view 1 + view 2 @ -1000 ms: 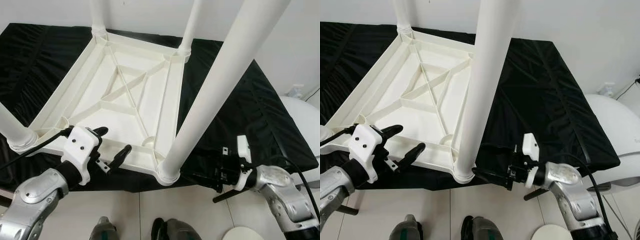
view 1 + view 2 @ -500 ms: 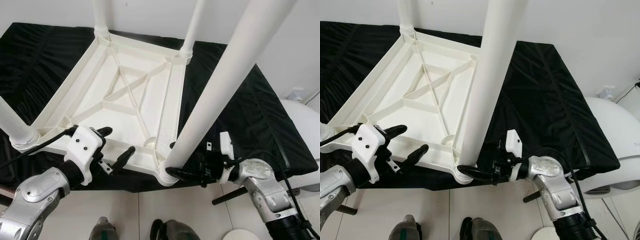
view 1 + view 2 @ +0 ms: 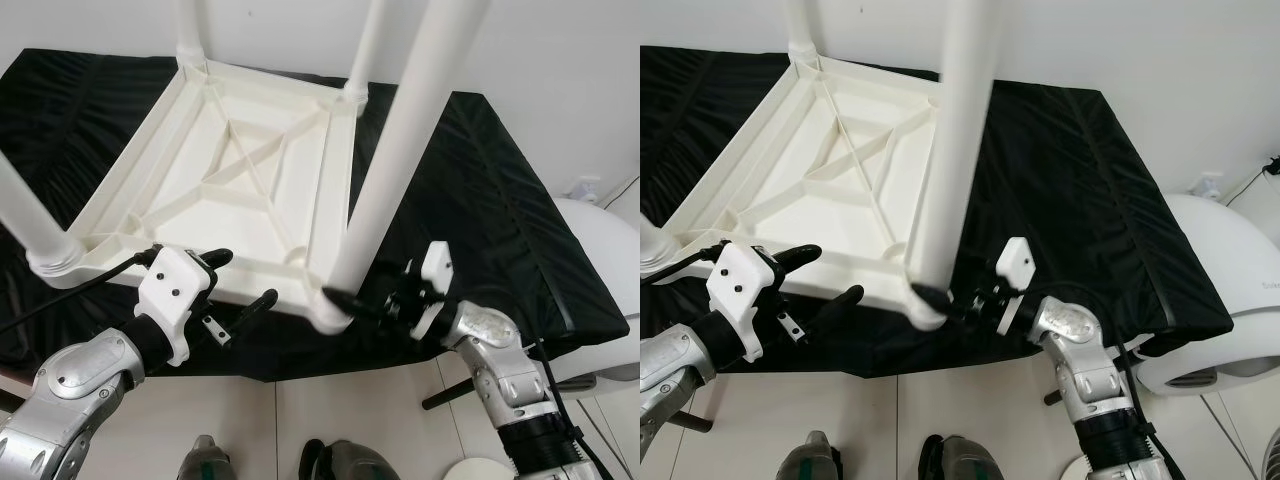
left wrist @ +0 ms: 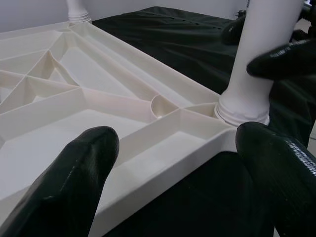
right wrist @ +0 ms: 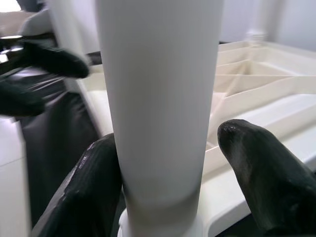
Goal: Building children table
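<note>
— What do you count on your feed?

— I see one white tabletop (image 3: 240,190), lying upside down, and four white legs standing in its corners; the nearest leg (image 3: 385,180) is closest to me.

— Anything else?

— One black cloth (image 3: 480,200) under it, two grippers, the left gripper (image 3: 235,290) and the right gripper (image 3: 370,305), and two robot feet (image 3: 290,462).

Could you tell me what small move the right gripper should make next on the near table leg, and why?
Probably close the right gripper on the near leg. Its fingers straddle the leg just above the corner socket, one touching and the other apart, while the left gripper is open at the tabletop's near edge.
</note>
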### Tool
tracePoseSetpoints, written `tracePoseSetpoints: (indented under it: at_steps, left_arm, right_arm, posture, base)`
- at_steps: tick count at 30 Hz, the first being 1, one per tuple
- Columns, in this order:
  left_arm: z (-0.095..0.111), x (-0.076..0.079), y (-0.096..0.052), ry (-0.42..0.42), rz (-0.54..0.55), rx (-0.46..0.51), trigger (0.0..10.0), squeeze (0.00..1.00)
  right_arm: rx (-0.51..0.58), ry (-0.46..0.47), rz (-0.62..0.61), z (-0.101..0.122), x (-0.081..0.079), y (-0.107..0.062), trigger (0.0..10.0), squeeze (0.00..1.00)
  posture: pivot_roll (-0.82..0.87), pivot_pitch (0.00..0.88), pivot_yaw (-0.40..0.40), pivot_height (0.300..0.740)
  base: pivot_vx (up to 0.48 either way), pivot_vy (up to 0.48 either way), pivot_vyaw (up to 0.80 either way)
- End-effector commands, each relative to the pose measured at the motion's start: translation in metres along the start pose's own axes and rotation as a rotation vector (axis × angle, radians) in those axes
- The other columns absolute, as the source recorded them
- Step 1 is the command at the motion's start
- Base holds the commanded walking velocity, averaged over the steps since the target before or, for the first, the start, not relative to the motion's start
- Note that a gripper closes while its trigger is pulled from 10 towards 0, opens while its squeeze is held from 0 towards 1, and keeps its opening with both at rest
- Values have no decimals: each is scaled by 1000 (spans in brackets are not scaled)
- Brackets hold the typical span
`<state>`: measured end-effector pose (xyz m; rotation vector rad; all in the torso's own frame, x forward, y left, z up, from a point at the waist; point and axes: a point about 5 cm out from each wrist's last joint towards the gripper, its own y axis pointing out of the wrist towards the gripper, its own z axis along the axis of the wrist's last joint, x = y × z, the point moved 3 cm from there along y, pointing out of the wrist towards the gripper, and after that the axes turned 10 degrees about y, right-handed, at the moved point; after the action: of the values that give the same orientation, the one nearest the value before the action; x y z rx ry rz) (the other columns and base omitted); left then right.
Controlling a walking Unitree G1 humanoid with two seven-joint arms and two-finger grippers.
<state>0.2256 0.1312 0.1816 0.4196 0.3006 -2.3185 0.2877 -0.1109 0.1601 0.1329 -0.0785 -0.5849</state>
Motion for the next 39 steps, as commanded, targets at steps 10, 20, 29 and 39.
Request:
tracePoseSetpoints:
  at_steps: [10,20,29,39]
  left_arm:
    - [7,10,6,-10,-72,40,10000,0]
    - [8,10,12,6,-75,47,10000,0]
    - [12,1,29,37,-17,67,10000,0]
    - [19,-5,39,74,-36,103,10000,0]
  right_arm:
    - [-7,-78,-256,8,50,-40,10000,0]
    - [25,-100,-427,13,74,-54,10000,0]
    - [97,-66,-367,15,54,-37,10000,0]
    - [117,-49,-404,6,54,-29,10000,0]
  posture:
    - [83,110,-106,740]
    - [78,109,-100,740]
    - [81,101,-112,740]
    - [63,87,-100,740]
  base:
    - [0,0,0]
    - [0,0,0]
    - [0,0,0]
    - [0,0,0]
